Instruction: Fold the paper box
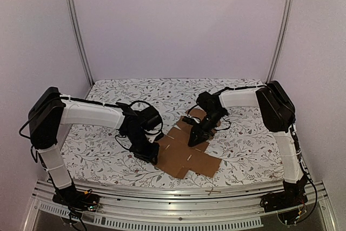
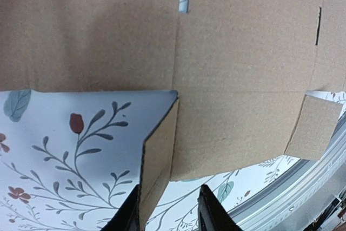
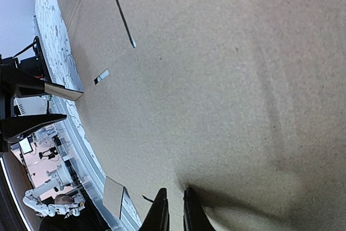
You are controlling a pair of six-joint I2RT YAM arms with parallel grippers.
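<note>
Paper box (image 1: 189, 154) lies flat on flowered cloth (image 1: 102, 152), near front edge. Both wrist views show raised flap (image 2: 159, 150) between parted fingers of left gripper (image 2: 170, 201). Right wrist view: right gripper (image 3: 174, 197) fingers almost together, empty, tips on box.

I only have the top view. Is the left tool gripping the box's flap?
Observer: No. The left wrist view shows the left tool open; a raised flap of the box stands between its fingers, against one.
Operator: And the right tool?
Observer: Its wrist view shows the right tool nearly shut, nothing between its fingers, tips down at flat cardboard.
Operator: Any cuts I can't see?
Observer: A short slit in a panel, in the left wrist view.
</note>
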